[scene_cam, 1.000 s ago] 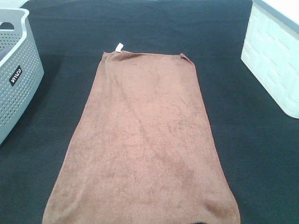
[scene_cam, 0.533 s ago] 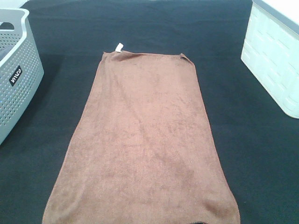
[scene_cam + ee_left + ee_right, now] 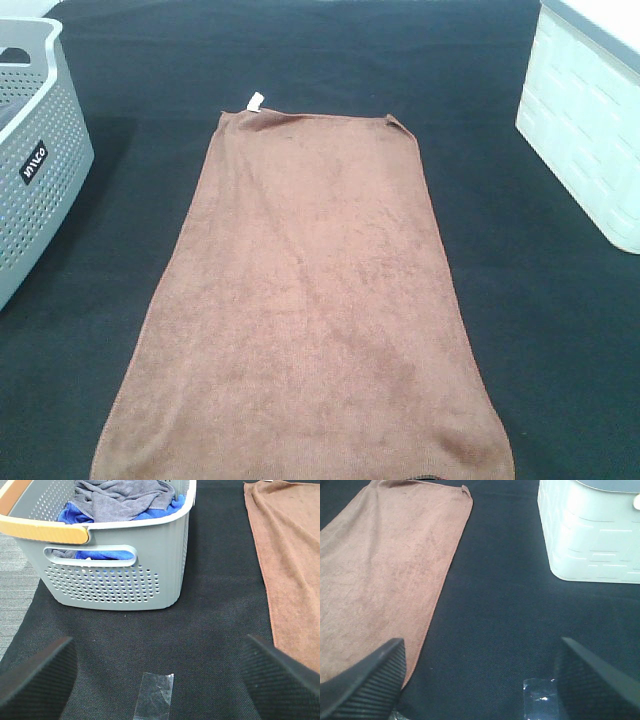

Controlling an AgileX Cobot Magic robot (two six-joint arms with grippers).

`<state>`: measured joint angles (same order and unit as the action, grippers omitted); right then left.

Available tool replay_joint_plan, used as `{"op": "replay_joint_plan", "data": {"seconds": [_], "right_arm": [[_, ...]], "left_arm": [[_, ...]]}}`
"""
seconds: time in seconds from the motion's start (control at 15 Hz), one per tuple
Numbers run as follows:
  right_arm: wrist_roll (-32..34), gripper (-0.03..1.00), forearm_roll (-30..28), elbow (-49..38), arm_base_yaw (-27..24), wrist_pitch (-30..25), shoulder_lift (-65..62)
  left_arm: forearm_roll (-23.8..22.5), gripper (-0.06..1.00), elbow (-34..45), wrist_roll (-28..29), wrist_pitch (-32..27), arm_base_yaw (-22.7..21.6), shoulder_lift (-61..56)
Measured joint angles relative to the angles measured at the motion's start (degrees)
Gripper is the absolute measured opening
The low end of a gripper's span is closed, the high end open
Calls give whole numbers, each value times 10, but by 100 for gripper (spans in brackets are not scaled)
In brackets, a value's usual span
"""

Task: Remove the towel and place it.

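Note:
The brown towel lies spread flat in the middle of the black table mat, long side running from front to back, with a small white tag at its far left corner. It also shows in the left wrist view and in the right wrist view. My left gripper is open and empty, well above the mat between the grey basket and the towel's left edge. My right gripper is open and empty, over the mat just right of the towel. Neither gripper shows in the high view.
A grey perforated laundry basket stands at the left; it holds grey and blue cloths. A white bin stands at the right, also in the right wrist view. Clear tape patches lie on the mat.

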<state>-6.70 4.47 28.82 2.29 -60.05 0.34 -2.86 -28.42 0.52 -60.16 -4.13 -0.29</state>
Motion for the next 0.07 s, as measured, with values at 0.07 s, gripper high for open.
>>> {"op": "replay_joint_plan", "data": {"seconds": [0.07], "right_arm": [[0, 75, 0, 0, 0, 0, 0]], "left_arm": [[0, 83, 0, 0, 0, 0, 0]]}}
